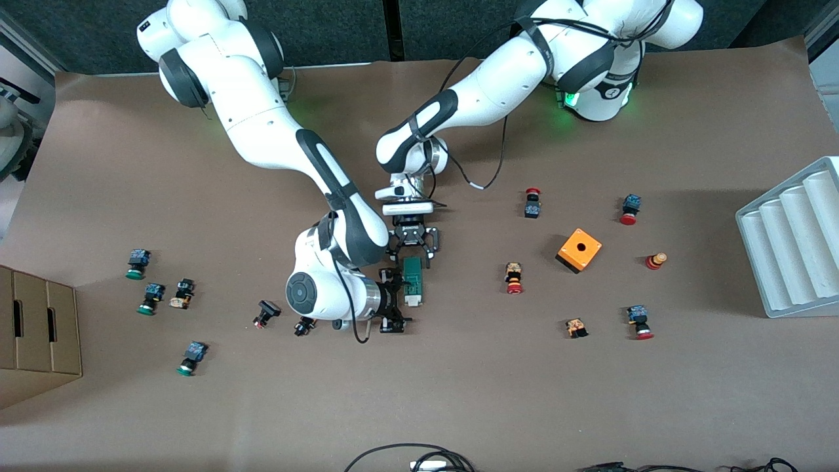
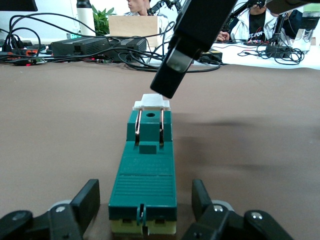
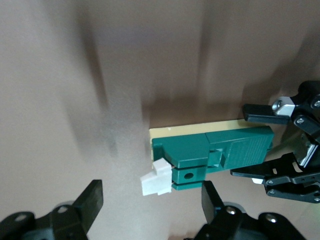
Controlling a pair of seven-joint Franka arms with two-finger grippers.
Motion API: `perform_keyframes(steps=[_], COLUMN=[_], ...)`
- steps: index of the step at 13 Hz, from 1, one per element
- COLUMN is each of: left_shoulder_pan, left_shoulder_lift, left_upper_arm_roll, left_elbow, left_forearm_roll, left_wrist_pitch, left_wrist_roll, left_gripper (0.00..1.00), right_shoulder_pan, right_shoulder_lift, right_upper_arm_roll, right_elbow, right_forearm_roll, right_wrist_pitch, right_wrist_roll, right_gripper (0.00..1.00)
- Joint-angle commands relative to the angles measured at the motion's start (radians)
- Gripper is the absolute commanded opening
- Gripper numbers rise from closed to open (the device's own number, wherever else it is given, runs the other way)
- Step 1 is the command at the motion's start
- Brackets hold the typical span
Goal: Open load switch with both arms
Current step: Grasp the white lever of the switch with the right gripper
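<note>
The load switch [image 1: 413, 278] [image 2: 145, 170] [image 3: 215, 152] lies flat mid-table, a dark-green bar on a cream base. Its white block [image 1: 412, 301] [image 2: 151, 102] [image 3: 156, 180] is at the end nearer the front camera. My left gripper [image 1: 413, 257] [image 2: 146, 195] is low at the other end, open, with a finger on each side of the bar and a small gap on both sides. My right gripper [image 1: 401, 301] [image 3: 152, 195] hangs open over the white-block end. One of its fingers [image 2: 172, 75] slants down to just above the block.
Green-capped push-buttons [image 1: 154, 298] lie scattered toward the right arm's end, next to a cardboard box [image 1: 39, 328]. Toward the left arm's end are red-capped buttons [image 1: 514, 278], an orange cube [image 1: 579, 250] and a white ridged tray [image 1: 793, 242]. Two black buttons [image 1: 265, 313] lie close beside the right arm's wrist.
</note>
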Motion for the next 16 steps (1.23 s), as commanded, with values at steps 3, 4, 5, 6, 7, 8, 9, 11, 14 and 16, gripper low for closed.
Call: perform_keyframes(steps=[3,4,5,6,7,8,9,11,14,16], left_shoulder_pan=[-0.017,-0.017,-0.017,-0.017,-0.017,-0.017,-0.017,-0.017,-0.017,-0.017], left_shoulder_lift=[-0.003,-0.003,-0.003,-0.002,-0.003,-0.002,-0.002,-0.003,-0.002,-0.002], left_upper_arm_roll=[0.012,0.012,0.012,0.012,0.012,0.012,0.012,0.012,0.012,0.012], left_elbow=[-0.003,-0.003,-0.003,-0.003,-0.003,-0.003,-0.003,-0.003,-0.003,-0.003], left_forearm_roll=[0.018,0.018,0.018,0.018,0.018,0.018,0.018,0.018,0.018,0.018], left_wrist_pitch=[-0.018,-0.018,-0.018,-0.018,-0.018,-0.018,-0.018,-0.018,-0.018,-0.018], left_wrist_roll=[-0.028,-0.028,-0.028,-0.028,-0.027,-0.027,-0.028,-0.028,-0.027,-0.027], left_gripper=[0.82,0.82,0.83,0.82,0.82,0.82,0.82,0.82,0.82,0.83], right_shoulder_pan=[0.023,0.023,0.023,0.023,0.023,0.021,0.02,0.02,0.021,0.021], right_shoulder_lift=[0.034,0.034,0.034,0.034,0.032,0.031,0.026,0.023,0.025,0.025], right_upper_arm_roll=[-0.008,-0.008,-0.008,-0.008,-0.008,-0.008,-0.011,-0.014,-0.014,-0.014], right_elbow=[0.039,0.037,0.036,0.034,0.034,0.034,0.034,0.036,0.037,0.04], right_forearm_roll=[0.025,0.025,0.025,0.025,0.024,0.022,0.019,0.019,0.021,0.025], right_wrist_pitch=[-0.003,-0.007,-0.009,-0.01,-0.013,-0.023,-0.033,-0.05,-0.04,-0.04], right_wrist_roll=[0.015,0.015,0.015,0.015,0.015,0.014,0.011,0.011,0.012,0.014], right_gripper=[0.83,0.81,0.76,0.75,0.75,0.75,0.75,0.74,0.69,0.62])
